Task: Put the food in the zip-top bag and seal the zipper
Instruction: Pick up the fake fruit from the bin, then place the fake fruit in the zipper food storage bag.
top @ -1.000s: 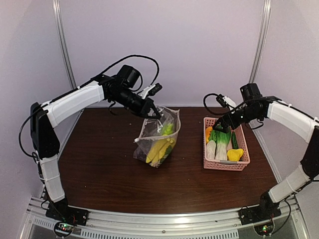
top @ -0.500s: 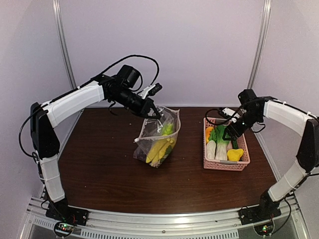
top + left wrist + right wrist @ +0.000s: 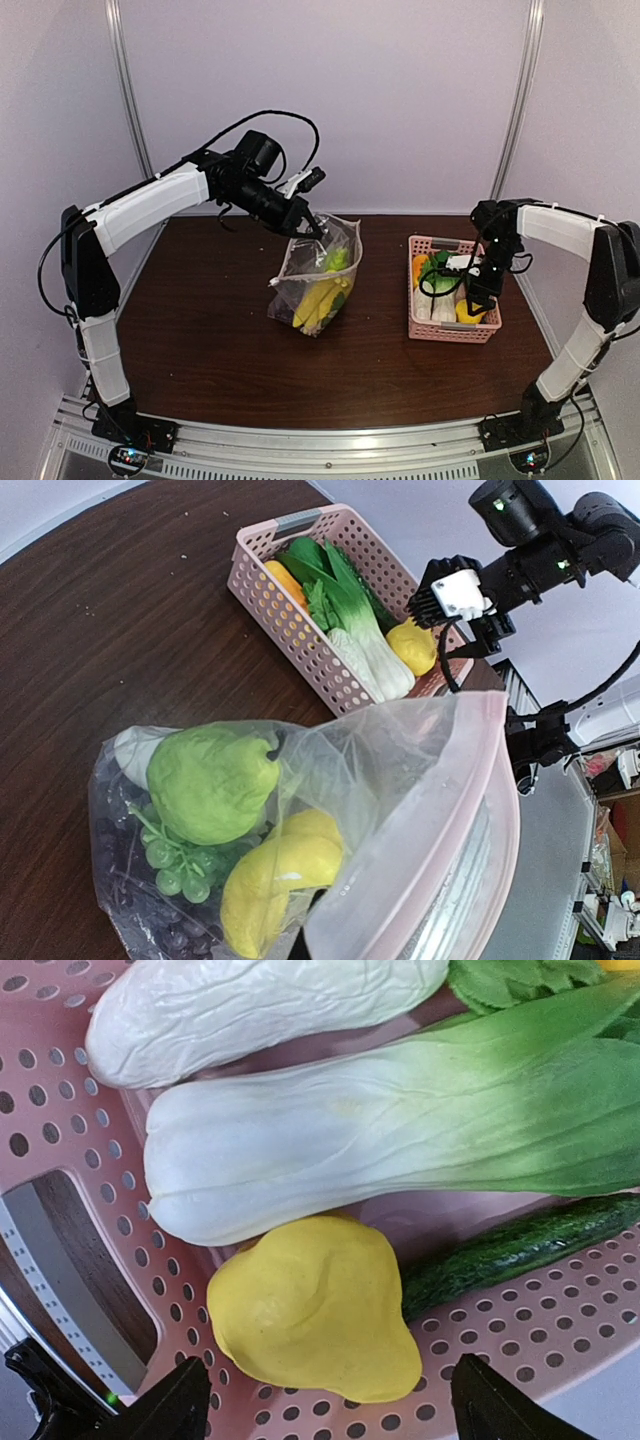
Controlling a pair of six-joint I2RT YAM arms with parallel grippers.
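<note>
Right wrist: right jaws spread over yellow bell pepper — left jaws pinching zip-top bag [image 3: 430, 770].

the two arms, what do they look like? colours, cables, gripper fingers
The left arm and right arm have smooth white shells over the long links, with black joints, wrists and bases. Thin black cables loop loosely off each arm. The left gripper and right gripper are black, with black fingers.

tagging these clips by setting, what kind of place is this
Most likely a robotics lab test cell: a left arm and right arm bolted to a rail at a table, metal poles against plain walls, toy vegetables in a pink basket.
</note>
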